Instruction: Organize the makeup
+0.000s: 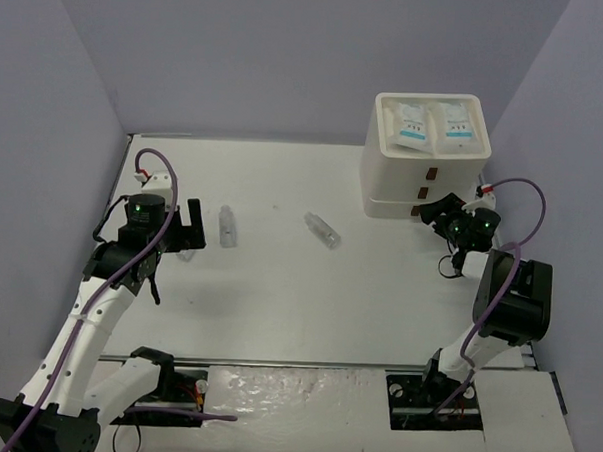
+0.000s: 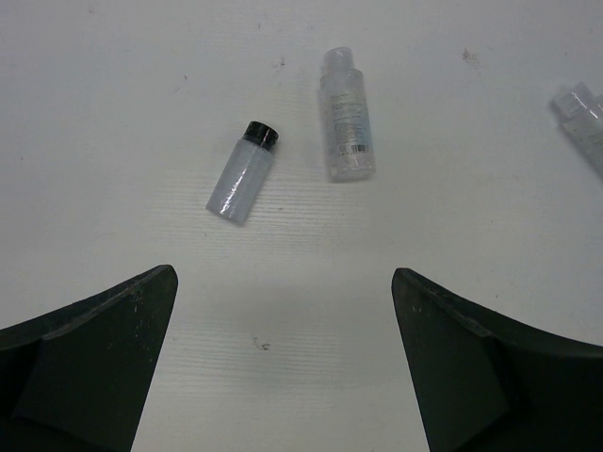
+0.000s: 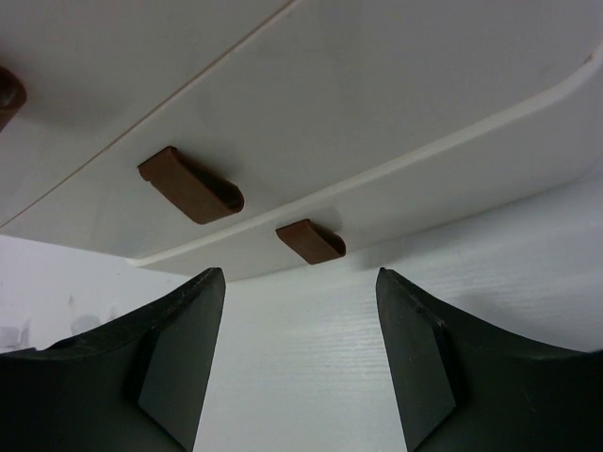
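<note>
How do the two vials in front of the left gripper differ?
Cap: black-capped vial has a dark lid, labelled vial a clear one. Print: labelled vial carries a label, black-capped vial none. Size: labelled vial looks longer than black-capped vial. Both are clear and lie flat on the table.

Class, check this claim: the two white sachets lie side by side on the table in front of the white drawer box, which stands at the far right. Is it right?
Not quite. The two white sachets lie side by side on top of the white drawer box, not on the table in front of it. The top external view shows this. The box does stand at the far right.
</note>
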Controlling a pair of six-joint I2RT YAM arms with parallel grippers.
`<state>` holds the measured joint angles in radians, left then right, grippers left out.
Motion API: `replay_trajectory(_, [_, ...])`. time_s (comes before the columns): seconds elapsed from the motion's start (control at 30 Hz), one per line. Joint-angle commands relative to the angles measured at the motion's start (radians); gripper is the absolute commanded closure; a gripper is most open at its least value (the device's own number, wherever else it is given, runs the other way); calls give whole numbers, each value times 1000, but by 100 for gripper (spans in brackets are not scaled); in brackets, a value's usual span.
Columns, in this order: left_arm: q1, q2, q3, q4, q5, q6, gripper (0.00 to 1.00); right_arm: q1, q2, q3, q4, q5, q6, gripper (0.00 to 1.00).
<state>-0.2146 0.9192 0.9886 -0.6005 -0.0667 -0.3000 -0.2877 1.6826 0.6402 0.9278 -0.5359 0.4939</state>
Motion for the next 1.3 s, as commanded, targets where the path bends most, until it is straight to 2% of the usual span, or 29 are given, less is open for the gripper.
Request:
replay_trajectory(0.0, [11, 0, 22, 50, 8, -10, 3, 26, 48, 77, 64, -17, -44, 39])
replay_trajectory(0.57, [21, 10, 22, 53, 17, -10, 3, 56, 159, 168, 62, -41, -38, 44])
replay_trajectory(0.77, [23, 9, 21, 52, 19, -8, 3, 64, 174, 179, 57, -53, -32, 49])
replay_trajectory(1.0, [22, 10, 21, 54, 19, -10, 3, 67, 178, 185, 71, -58, -30, 58])
replay_trajectory(1.27, [23, 10, 21, 54, 21, -10, 3, 68, 177, 182, 68, -56, -33, 79])
